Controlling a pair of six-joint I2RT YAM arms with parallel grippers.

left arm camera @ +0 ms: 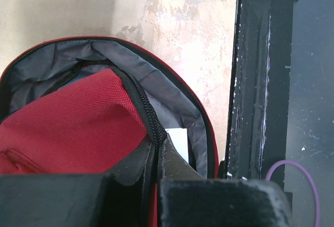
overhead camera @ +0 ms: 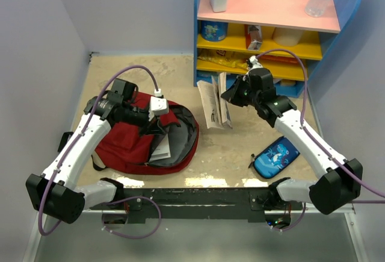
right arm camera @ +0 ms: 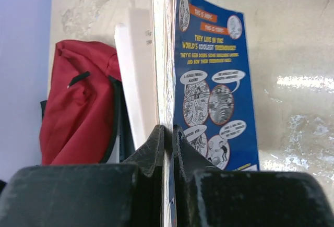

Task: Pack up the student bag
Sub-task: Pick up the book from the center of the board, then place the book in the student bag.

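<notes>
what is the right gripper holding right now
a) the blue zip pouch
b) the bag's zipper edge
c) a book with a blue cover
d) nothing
c: in the right wrist view the right gripper is pinched shut on the book. The blue pouch lies alone on the table, and it is the left gripper that grips the student bag at its zipper edge.

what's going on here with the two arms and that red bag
The robot is packing the student bag. The left claw is pinched shut on the bag's zipper edge, holding it open. The right claw grips a book with a blue cover, between the bag and the shelf unit, not yet in the bag. Inside the bag sits something white. A blue pouch lies on the table.
</notes>
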